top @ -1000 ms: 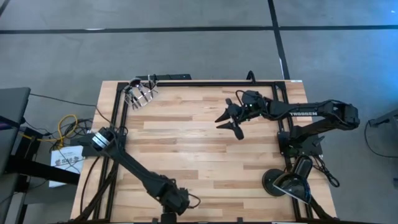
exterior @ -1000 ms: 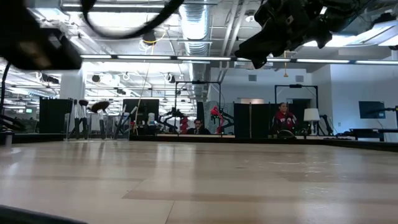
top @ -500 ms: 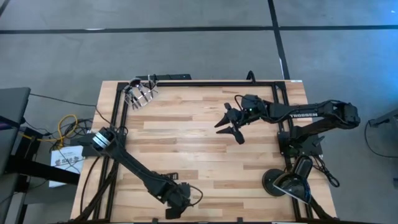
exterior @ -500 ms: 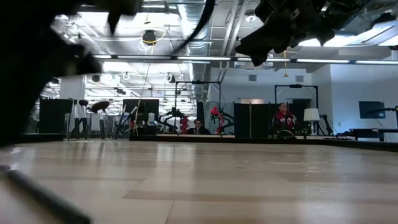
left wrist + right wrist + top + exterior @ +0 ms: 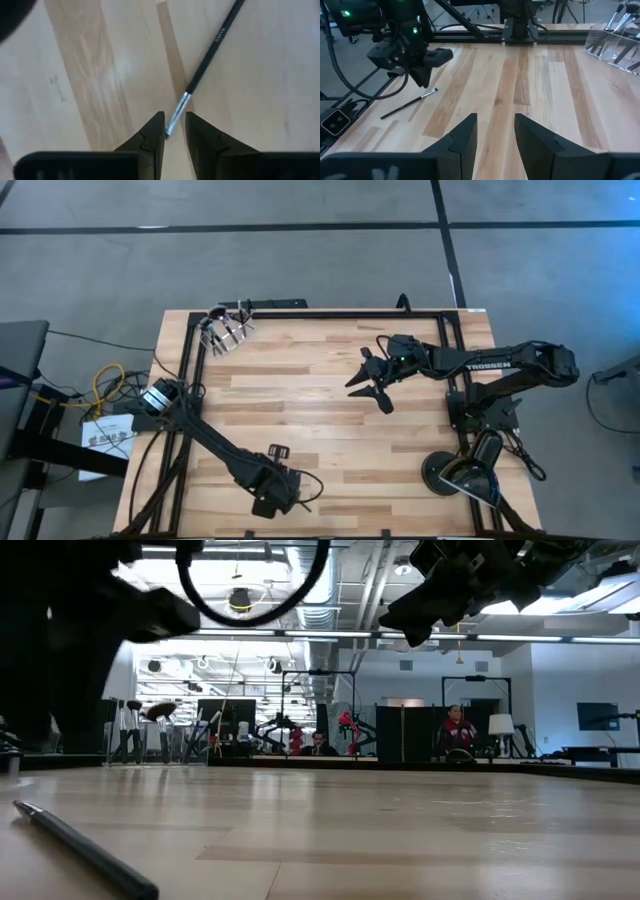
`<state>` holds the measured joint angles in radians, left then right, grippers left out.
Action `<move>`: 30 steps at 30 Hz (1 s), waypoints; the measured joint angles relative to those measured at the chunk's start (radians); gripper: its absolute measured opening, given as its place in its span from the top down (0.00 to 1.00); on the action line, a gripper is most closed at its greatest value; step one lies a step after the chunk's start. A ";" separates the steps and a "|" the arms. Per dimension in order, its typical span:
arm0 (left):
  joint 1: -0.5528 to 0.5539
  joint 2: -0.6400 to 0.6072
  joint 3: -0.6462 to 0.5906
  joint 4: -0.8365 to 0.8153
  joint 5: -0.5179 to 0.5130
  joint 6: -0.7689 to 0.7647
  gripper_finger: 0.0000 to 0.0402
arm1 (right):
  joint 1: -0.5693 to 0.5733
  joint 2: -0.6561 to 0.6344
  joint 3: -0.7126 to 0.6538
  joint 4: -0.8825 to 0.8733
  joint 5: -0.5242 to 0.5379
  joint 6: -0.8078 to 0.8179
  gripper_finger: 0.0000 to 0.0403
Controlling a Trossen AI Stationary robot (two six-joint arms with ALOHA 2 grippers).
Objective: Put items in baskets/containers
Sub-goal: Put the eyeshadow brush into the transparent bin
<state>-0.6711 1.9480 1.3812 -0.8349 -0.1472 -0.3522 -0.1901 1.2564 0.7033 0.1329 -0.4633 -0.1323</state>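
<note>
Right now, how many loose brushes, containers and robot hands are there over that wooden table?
Loose makeup brush lying on the wood: 1
Clear container with brushes standing in it: 1 (those brushes are too small to count)
Robot hands: 2, the left hand part open above the loose brush's tip, the right hand open in the air
Total counted: 4

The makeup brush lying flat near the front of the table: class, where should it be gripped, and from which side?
Grip the makeup brush from above, across its thin dark handle, just behind the silvery ferrule. It lies flat on the table, so its top and sides are free. The left end effector is still above the ferrule end, slightly open.
</note>
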 joint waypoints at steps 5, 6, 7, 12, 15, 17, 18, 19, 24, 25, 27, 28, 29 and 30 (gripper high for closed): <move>-0.001 0.001 -0.020 0.053 0.014 0.041 0.81 | -0.002 0.000 0.000 -0.005 0.000 -0.005 0.70; -0.001 0.001 -0.020 0.055 0.018 0.042 0.81 | -0.002 0.000 0.000 -0.006 0.002 -0.007 0.70; -0.001 0.001 -0.021 0.060 0.020 0.042 0.81 | -0.002 0.000 0.000 -0.006 0.007 -0.008 0.70; 0.000 0.007 -0.021 0.084 0.019 0.070 0.81 | -0.002 0.000 0.000 -0.005 0.023 -0.007 0.70; 0.000 0.032 -0.021 0.100 0.024 0.091 0.81 | 0.000 0.000 0.000 -0.006 0.022 -0.007 0.70; 0.003 0.049 -0.021 0.099 0.025 0.093 0.80 | 0.003 0.000 0.000 -0.008 0.022 -0.007 0.70; 0.005 0.056 -0.021 0.100 0.027 0.093 0.78 | 0.005 0.000 0.000 -0.009 0.022 -0.007 0.70; 0.005 0.060 -0.021 0.101 0.025 0.094 0.77 | 0.007 0.000 0.000 -0.008 0.023 -0.008 0.70; 0.006 0.066 -0.021 0.109 0.021 0.101 0.71 | 0.006 0.000 0.000 -0.008 0.023 -0.008 0.70; 0.005 0.066 -0.021 0.113 0.021 0.102 0.71 | 0.006 0.000 0.000 -0.008 0.023 -0.008 0.70; 0.005 0.069 -0.021 0.119 0.021 0.101 0.70 | 0.006 0.000 0.000 -0.008 0.023 -0.008 0.70; 0.005 0.074 -0.021 0.128 0.021 0.102 0.71 | 0.006 0.000 0.000 -0.008 0.023 -0.008 0.70; 0.005 0.082 -0.021 0.131 0.021 0.102 0.71 | 0.006 0.000 0.000 -0.008 0.023 -0.008 0.70; 0.005 0.090 -0.023 0.139 0.026 0.105 0.72 | 0.006 0.000 0.000 -0.009 0.023 -0.008 0.70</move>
<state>-0.6659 2.0376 1.3586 -0.6958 -0.1210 -0.2471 -0.1837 1.2564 0.7033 0.1242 -0.4404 -0.1398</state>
